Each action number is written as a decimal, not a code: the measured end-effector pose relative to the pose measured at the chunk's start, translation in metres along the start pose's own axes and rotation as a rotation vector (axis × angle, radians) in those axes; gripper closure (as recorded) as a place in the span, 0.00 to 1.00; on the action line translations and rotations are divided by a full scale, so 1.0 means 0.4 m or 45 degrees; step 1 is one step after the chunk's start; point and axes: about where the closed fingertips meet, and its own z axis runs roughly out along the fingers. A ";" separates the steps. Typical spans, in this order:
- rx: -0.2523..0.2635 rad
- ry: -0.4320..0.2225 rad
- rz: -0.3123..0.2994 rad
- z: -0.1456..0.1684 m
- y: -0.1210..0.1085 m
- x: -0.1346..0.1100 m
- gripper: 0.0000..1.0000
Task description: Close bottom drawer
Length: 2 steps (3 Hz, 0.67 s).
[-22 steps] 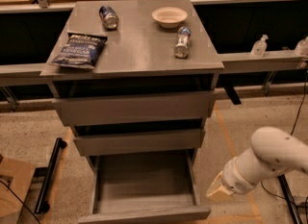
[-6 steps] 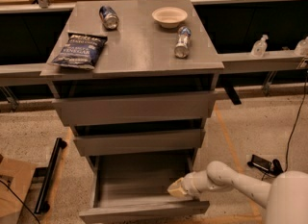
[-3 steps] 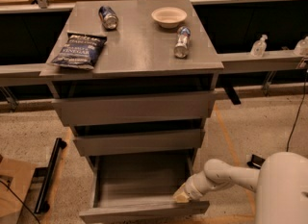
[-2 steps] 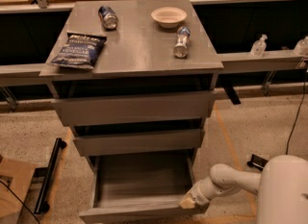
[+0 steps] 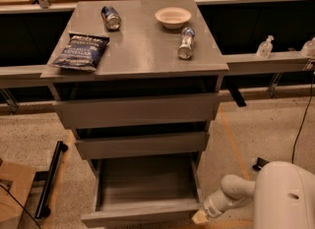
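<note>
- Your gripper (image 5: 199, 217) sits low near the floor, at the right end of the bottom drawer's front panel. It is pressed together, but you cannot tell whether it touches the panel.
- The white arm (image 5: 230, 196) reaches to it from the robot's body at the lower right.
- The bottom drawer (image 5: 133, 217) stands pulled well out from the cabinet (image 5: 147, 46), so you look down into its shallow tray.
- The middle drawer (image 5: 141, 145) and the top drawer (image 5: 135, 111) above it each stick out a little, the top one less far forward than the lowest.
- On the cabinet top you have a dark chip bag (image 5: 81, 51) at the left edge, a can (image 5: 110, 17) lying on its side behind it, a pale bowl (image 5: 173, 16) at the back right, and a bottle (image 5: 186, 42) lying just in front of the bowl.
- A cardboard box (image 5: 15, 193) sits on the floor at the lower left.
</note>
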 end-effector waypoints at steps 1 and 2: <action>-0.018 0.041 0.073 0.035 -0.033 0.042 1.00; 0.037 -0.092 0.025 0.044 -0.082 -0.016 1.00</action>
